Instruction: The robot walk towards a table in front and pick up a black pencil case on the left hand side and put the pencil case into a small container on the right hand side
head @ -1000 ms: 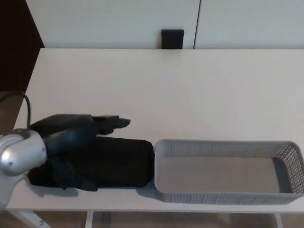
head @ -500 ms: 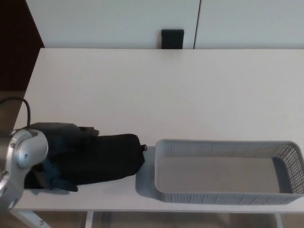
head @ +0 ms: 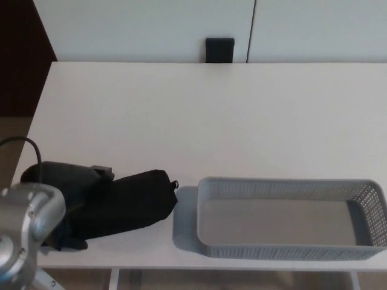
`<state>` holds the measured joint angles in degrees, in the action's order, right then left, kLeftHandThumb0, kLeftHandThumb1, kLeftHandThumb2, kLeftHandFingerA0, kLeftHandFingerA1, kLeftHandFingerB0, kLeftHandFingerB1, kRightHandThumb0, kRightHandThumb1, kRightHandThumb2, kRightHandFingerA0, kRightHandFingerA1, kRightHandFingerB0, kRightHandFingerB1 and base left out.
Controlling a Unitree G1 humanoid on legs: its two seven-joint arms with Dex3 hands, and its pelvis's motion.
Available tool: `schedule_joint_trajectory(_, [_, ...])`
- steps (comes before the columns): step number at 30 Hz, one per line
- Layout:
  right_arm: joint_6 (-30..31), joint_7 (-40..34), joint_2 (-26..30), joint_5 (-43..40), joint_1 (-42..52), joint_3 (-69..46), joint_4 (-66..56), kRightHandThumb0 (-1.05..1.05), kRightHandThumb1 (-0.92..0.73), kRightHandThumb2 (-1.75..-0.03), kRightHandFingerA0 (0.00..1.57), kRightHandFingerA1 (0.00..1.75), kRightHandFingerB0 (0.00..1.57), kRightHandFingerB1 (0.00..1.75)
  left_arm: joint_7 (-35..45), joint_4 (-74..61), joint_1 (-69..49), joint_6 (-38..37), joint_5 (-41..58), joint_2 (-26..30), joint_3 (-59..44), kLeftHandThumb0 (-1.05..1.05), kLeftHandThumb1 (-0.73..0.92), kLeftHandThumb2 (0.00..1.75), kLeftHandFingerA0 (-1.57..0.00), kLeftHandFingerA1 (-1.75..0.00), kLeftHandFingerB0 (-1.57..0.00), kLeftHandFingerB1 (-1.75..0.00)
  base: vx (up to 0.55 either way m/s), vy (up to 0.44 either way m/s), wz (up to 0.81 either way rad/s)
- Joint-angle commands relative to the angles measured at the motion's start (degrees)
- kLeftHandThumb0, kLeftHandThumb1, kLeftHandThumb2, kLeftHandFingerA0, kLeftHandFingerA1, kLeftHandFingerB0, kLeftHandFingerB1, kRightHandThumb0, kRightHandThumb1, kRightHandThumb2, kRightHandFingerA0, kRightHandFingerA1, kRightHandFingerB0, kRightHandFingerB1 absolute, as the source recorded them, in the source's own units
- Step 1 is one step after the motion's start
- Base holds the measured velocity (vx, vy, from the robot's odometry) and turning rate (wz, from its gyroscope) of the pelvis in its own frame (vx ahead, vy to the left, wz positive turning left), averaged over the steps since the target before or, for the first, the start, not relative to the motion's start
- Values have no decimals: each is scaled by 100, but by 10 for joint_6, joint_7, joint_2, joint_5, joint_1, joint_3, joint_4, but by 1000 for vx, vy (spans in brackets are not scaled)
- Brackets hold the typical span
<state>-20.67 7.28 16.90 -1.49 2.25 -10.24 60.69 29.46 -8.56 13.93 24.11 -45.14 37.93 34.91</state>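
The black pencil case [head: 130, 202] sits at the table's [head: 199, 115] front left, its near end wrapped by my left hand [head: 66, 196], whose fingers appear closed around it; the right hand is out of frame. I judge the grasp-and-lift step in hand: next I must raise it clear and carry it rightward over the grey container's [head: 290, 251] near wall, just beside it

Left hand [head: 66, 193] grips pencil case [head: 130, 202] beside container [head: 290, 220].

Fingers of the left hand [head: 63, 199] lost, black on black, against the pencil case [head: 130, 202]; arm cut off beside it.
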Motion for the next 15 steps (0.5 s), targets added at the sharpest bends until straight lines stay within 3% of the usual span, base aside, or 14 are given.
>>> schedule_joint_trajectory(1, [4,-3,8,-2,-4,-4,2,-58,-31,-74,76,68,45,58,-155,49,-77,-78,-37,-34,19,-30,65,61,-65,-149,-75,-81,0,0,0])
schedule_joint_trajectory(2, [3,-1,8,-2,-4,-4,2,-55,-40,-54,81,61,49,51,-176,58,-83,-89,-35,-40,17,-37,47,86,-92,-125,-72,-99,0,0,0])
schedule_joint_trajectory(3, [2,0,9,-2,-4,-4,3,-58,-31,-74,77,68,45,58,-199,63,-90,-105,-27,-46,10,-38,46,86,-91,-125,-70,-100,0,0,0])
schedule_joint_trajectory(8, [5,2,13,-2,-13,-3,2,-59,-31,-74,77,67,44,58,-196,59,-87,-113,-10,-58,-14,-40,48,84,-88,-125,-67,-104,0,0,0])
schedule_joint_trajectory(9, [5,2,13,-1,-12,-2,1,-56,-41,-53,78,59,48,50,-198,58,-89,-117,-7,-59,-20,-39,47,83,-89,-126,-68,-104,0,0,0])
schedule_joint_trajectory(13, [10,-3,15,4,-15,1,5,-55,-42,-53,79,59,49,49,-194,36,-98,-140,16,-59,-55,-37,47,85,-92,-126,-71,-98,0,0,0])
schedule_joint_trajectory(15, [10,-4,14,6,-17,3,7,-56,-41,-53,80,60,49,49,-183,18,-97,-155,38,-55,-83,-38,47,83,-92,-127,-67,-103,0,0,0])
